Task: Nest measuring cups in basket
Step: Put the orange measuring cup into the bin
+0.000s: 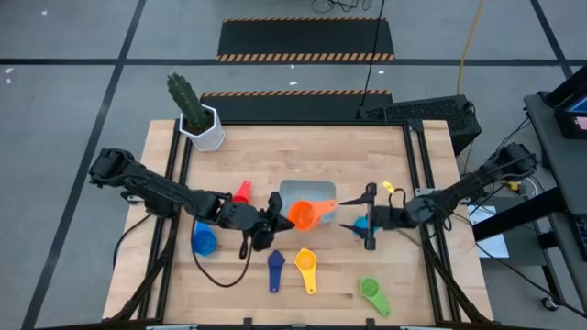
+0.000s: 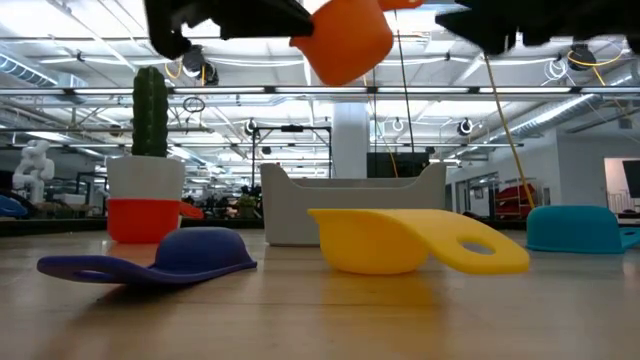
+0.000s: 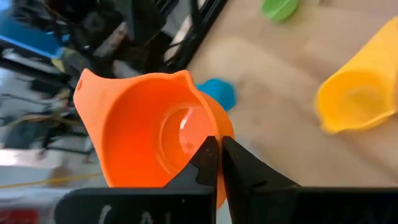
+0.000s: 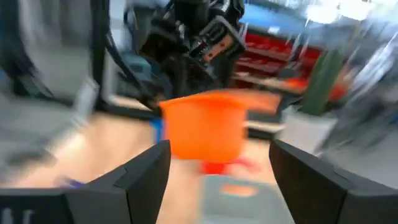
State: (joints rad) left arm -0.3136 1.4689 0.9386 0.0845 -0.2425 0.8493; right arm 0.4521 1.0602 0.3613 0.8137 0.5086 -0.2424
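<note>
- High view centre: left gripper fingers pinch the orange cup by its rim, above the basket.
- Light, stiff, slick plastic; rim suits.
- Right gripper fingers spread, empty.

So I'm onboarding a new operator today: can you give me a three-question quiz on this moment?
1. True or false: the left end effector holds the orange cup above the table.
2. Which cup lies nearest the right end effector? A) green B) light blue C) navy
3. What plant stands at the table's far left corner?

Key: 1 true. 2 B, the light blue cup. 3 the cactus.
</note>
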